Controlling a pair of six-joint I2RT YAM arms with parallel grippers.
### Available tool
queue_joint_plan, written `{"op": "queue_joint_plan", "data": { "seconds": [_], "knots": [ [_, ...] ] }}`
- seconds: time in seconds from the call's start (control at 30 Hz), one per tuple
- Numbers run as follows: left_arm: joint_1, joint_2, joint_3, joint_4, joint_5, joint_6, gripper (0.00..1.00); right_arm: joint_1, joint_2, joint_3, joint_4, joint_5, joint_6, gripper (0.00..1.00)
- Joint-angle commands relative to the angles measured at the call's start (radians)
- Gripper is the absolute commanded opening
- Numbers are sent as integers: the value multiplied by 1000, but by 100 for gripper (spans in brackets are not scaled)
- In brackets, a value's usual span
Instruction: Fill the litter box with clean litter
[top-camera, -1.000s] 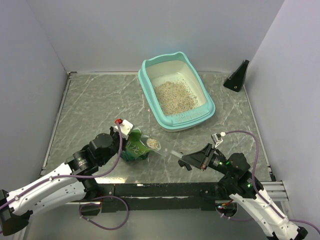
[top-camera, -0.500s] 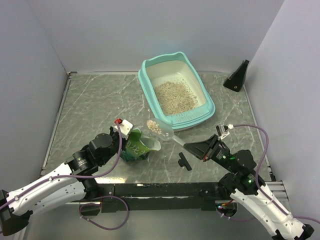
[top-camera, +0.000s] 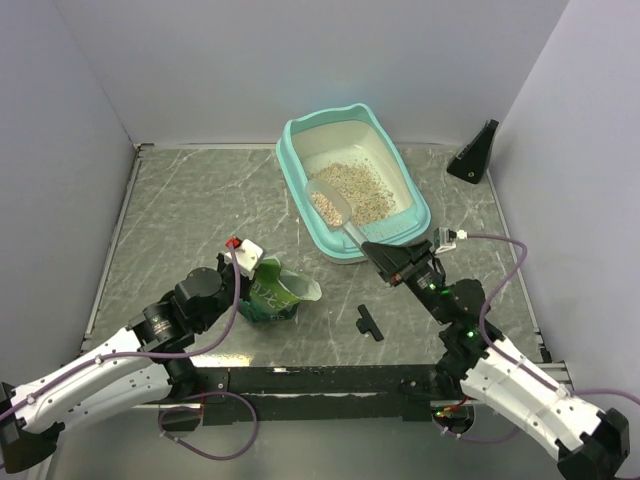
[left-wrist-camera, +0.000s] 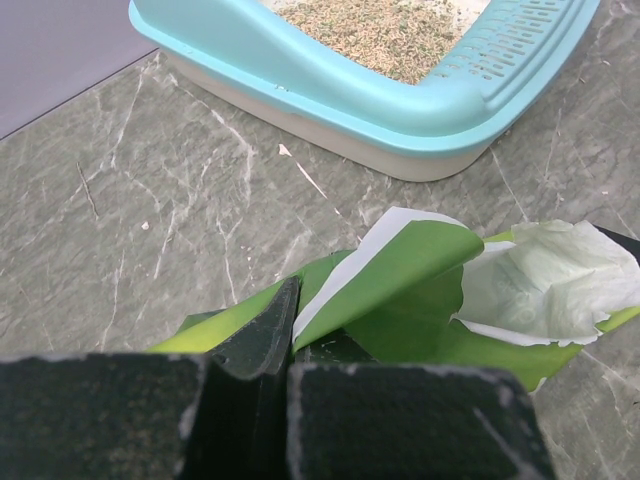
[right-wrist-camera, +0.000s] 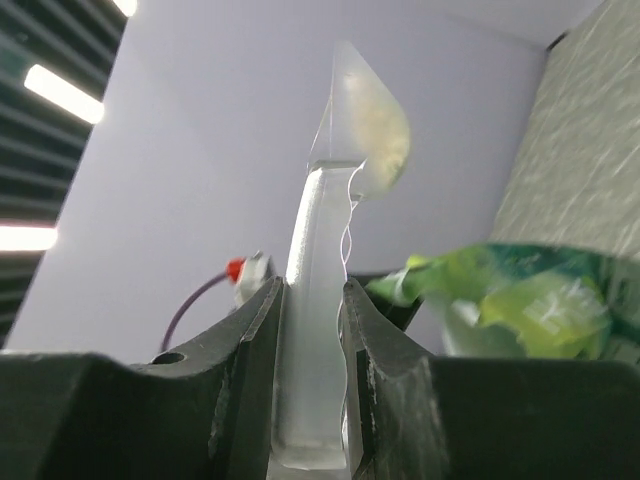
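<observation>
- The litter box (top-camera: 293, 170) sits at the far centre of the table (top-camera: 180, 220), angled, with its far end near the back wall (top-camera: 300, 60). Bare table lies to its left and right.
- The clean litter (top-camera: 372, 192) lies in a patch across the middle of the cream pan; the pan's far end shows bare.
- The right gripper (top-camera: 380, 252) hovers just outside the box's near teal rim, jaws clenched on the handle of a clear scoop (top-camera: 332, 208).
- The scoop reaches in over the rim, and its bowl holds tan grains above the pan's left side. Whether it touches the litter below is hard to tell from overhead.
- The left gripper (top-camera: 250, 262) is clamped tight on the folded edge of a green bag (top-camera: 275, 295), which stands on the table with its torn mouth open toward the box.
- From the left wrist, a strip of bare table separates the bag from the box's near corner (left-wrist-camera: 400, 110).
- A small black piece (top-camera: 368, 322) lies on the table between the bag and the right arm, apart from both.
- A black wedge (top-camera: 477, 152) stands in the far right corner against the side wall.
- The table is grey-green, veined like marble, and pale walls close it on three sides.
</observation>
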Motion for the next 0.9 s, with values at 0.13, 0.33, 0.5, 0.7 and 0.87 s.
{"op": "queue_joint_plan", "data": {
  "seconds": [0.13, 0.33, 0.5, 0.7, 0.87],
  "knots": [
    [2, -14, 1, 21, -1, -7, 1, -21, 173, 77, 116, 235, -90, 0],
    [3, -17, 4, 17, 0, -8, 1, -70, 302, 224, -115, 357, -208, 0],
    [2, -28, 7, 15, 0, -8, 1, -182, 496, 499, -395, 333, -360, 0],
    [3, -47, 12, 10, 2, -8, 1, -243, 750, 760, -678, 333, -608, 0],
    [3, -63, 15, 9, -3, -13, 1, -262, 987, 1058, -925, 298, -865, 0]
  ]
}}
